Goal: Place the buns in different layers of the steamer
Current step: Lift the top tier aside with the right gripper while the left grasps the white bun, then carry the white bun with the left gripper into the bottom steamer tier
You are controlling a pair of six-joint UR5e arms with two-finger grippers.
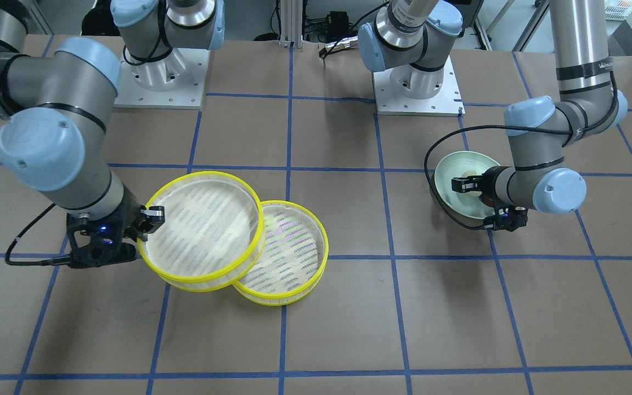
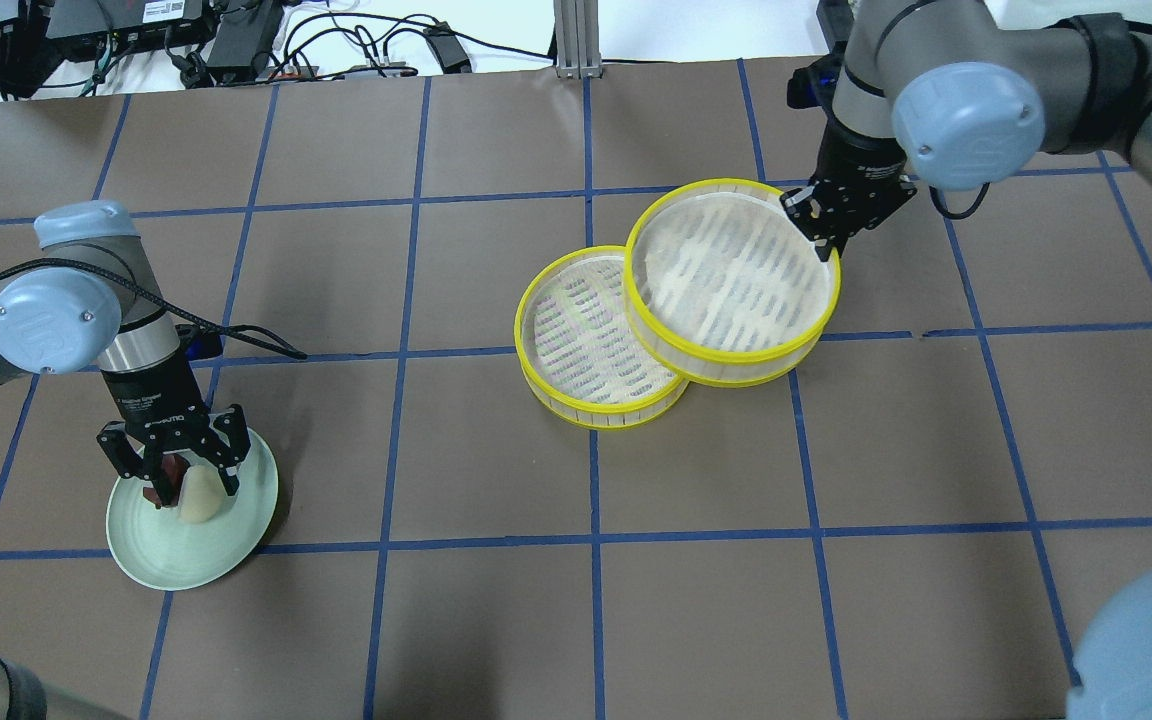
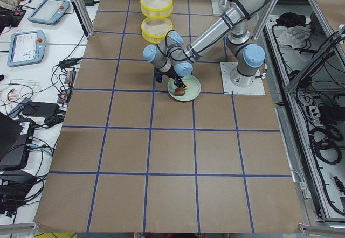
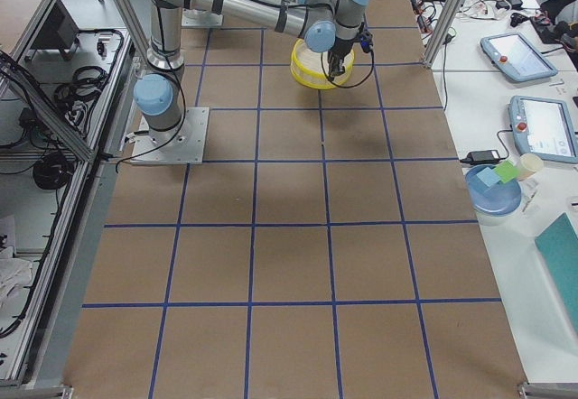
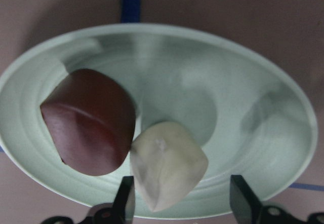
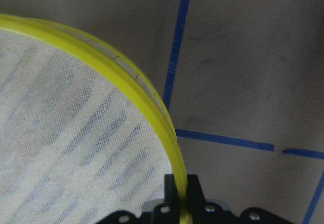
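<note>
Two round, shallow trays with bright yellow rims and whitish mesh bases striped with dark dashes sit right of the middle of the desk (image 2: 436, 300), a brown surface crossed by blue tape lines (image 2: 591, 450). The lower tray (image 2: 581, 340) lies flat. The upper tray (image 2: 726, 270) covers its right part, and its translucent wall shows below the rim. Whether the two trays touch cannot be told.

The right pincer (image 2: 821, 225) is pinching the upper tray's rim at its far right edge. In the wrist view one finger stands on each side of the yellow band. That view cuts off most of the tray.

At the near left, a pale green plate (image 2: 186, 560), glossy with faint rings, carries both buns. The brown bun (image 5: 88, 122) is smooth and dark reddish with a soft ridge. The cream bun (image 5: 167, 171) is matt and lumpy, and rests against the brown one.

The left pincer (image 2: 191, 488) hangs spread over the plate, with its fingers (image 5: 126, 198) on either side of the cream bun. The right-hand finger stands clear of it. The front view hides the buns largely behind the arm.
</note>
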